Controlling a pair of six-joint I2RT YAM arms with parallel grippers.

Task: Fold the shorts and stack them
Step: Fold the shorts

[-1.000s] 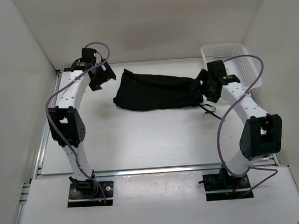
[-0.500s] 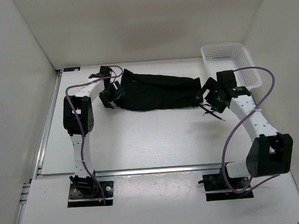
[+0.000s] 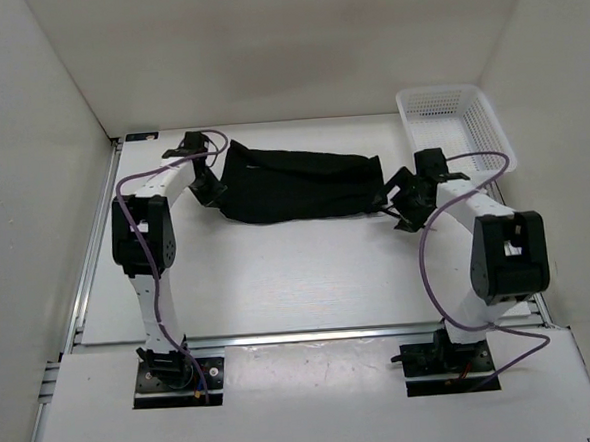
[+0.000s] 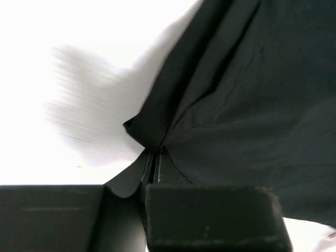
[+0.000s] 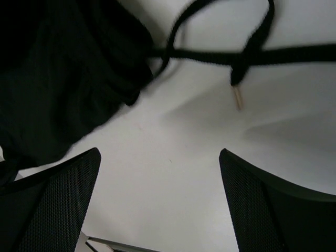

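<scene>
You have the white table [image 3: 278, 272] under everything, and the white mesh basket [image 3: 437, 93] in its far right corner is your landmark.

The shorts [image 3: 298, 181] lie flat on the table to the left of the basket. They form a long black bundle stretched sideways, about level with the basket's near end. The end nearest the basket stops short of it, with bare table between.

Your left fingers [image 4: 210, 215] are at the end of the shorts farthest from the basket. They are pressed together and pinch a small fold at the cloth's edge. In the left wrist view the fabric gathers to a point right where they meet.

Your right fingers [image 5: 58, 205] sit just off the basket's near left corner, beside the closer end of the shorts. They are spread wide and grip nothing. Between them the right wrist view shows only bare table, with the dark cloth off to one side.

A thin black drawstring [image 5: 220, 52] trails loose from that end of the shorts, on the basket's side. It lies looped on the table, ending in a small pale tip [image 5: 238, 97].
</scene>
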